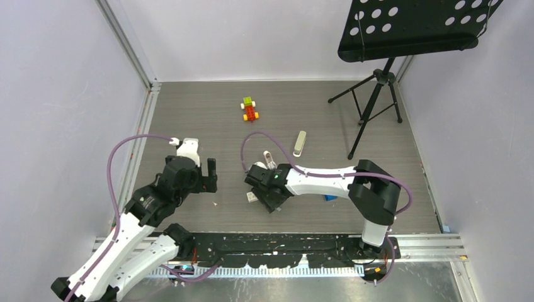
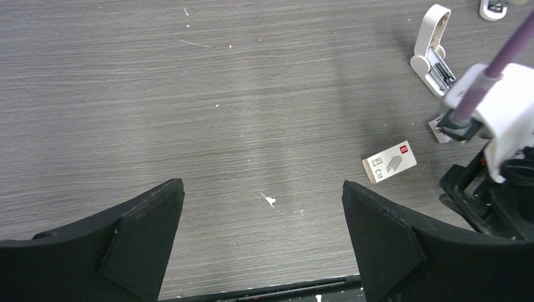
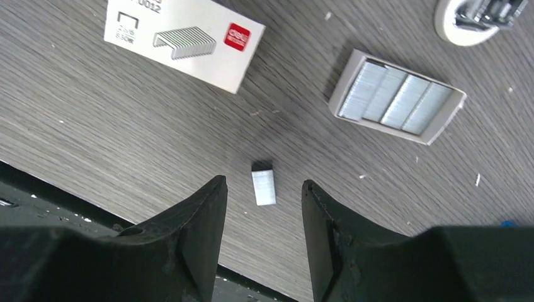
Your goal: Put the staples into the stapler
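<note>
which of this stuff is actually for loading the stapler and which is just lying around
For the job: loose staple strip, straddled by the right gripper; tray of staples; staple carton; opened white stapler.
Lying about: coloured toy blocks; music stand; closed grey-beige bar, maybe a second stapler.

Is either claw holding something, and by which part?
Nothing is held. The right gripper straddles the staples lying on the table, gaps either side; the left gripper is open and empty.

Staples (image 3: 263, 187) on the table (image 3: 94, 132) between the fingers of the right claw (image 3: 262, 184) (touching neither); carton (image 3: 184, 41) and tray (image 3: 397, 96) beyond, apart
</note>
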Controlling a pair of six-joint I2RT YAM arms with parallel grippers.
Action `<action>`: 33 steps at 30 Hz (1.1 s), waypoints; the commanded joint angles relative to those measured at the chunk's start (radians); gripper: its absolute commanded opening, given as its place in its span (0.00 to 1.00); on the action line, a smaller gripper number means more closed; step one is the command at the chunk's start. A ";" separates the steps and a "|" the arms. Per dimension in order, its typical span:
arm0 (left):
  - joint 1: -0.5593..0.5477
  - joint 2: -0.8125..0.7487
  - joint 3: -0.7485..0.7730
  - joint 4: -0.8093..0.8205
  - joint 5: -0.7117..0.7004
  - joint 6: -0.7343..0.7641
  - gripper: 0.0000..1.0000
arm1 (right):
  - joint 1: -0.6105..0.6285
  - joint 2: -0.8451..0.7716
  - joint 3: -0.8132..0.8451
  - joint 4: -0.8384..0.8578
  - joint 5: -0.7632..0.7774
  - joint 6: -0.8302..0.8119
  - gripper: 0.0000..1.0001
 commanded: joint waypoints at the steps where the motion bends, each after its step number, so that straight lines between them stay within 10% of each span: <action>1: 0.010 -0.060 -0.026 0.056 -0.017 0.021 1.00 | 0.016 0.047 0.072 -0.027 -0.011 -0.040 0.51; 33: 0.059 -0.087 -0.058 0.092 0.055 0.028 1.00 | 0.036 0.156 0.108 -0.093 -0.065 -0.129 0.33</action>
